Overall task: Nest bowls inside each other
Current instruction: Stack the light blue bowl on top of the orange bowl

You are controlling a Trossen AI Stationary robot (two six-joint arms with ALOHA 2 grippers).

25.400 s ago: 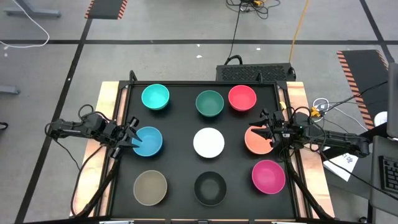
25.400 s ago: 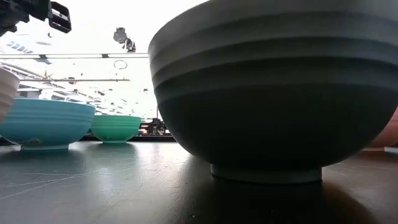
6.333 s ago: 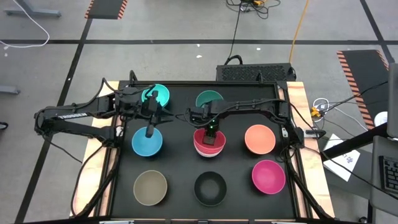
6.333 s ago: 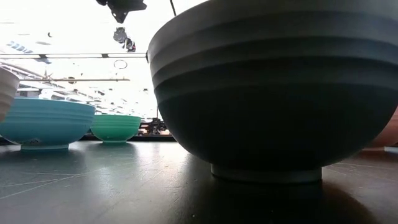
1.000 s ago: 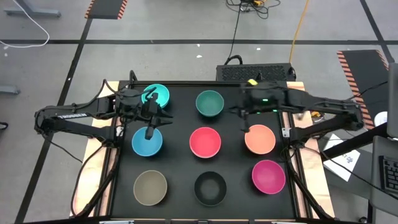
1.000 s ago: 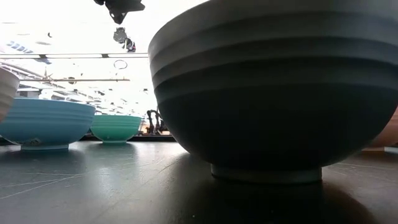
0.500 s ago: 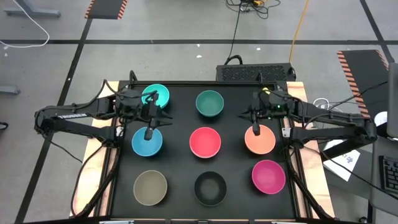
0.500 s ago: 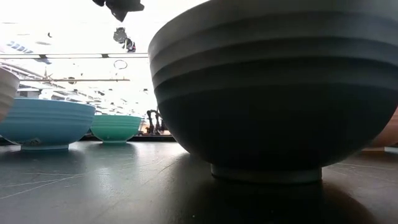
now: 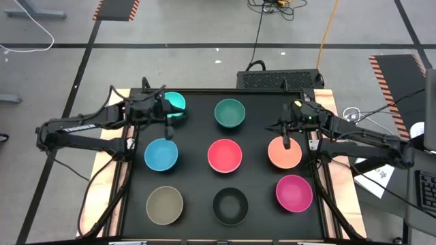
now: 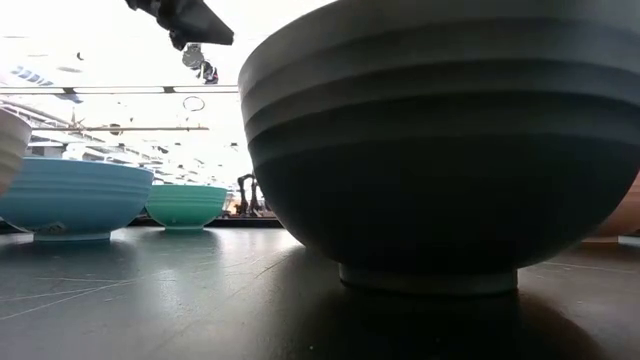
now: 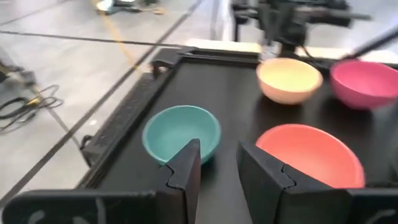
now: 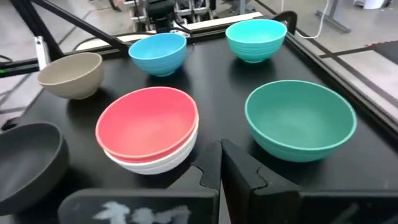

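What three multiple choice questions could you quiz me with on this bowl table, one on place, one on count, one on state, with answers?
1. Which bowl sits in the middle of the table?
A. red-pink bowl
B. black bowl
C. tan bowl

2. How many bowls already have another bowl nested in them?
A. none
B. one
C. three

3. How is the right tool?
A. shut on the orange bowl
B. wide open
C. shut, holding nothing

Answers:
1 A, the red-pink bowl lies at the centre.
2 B, only the white bowl carries one, the red-pink bowl inside it.
3 C, the right tool has its fingers together, empty, over the orange bowl.
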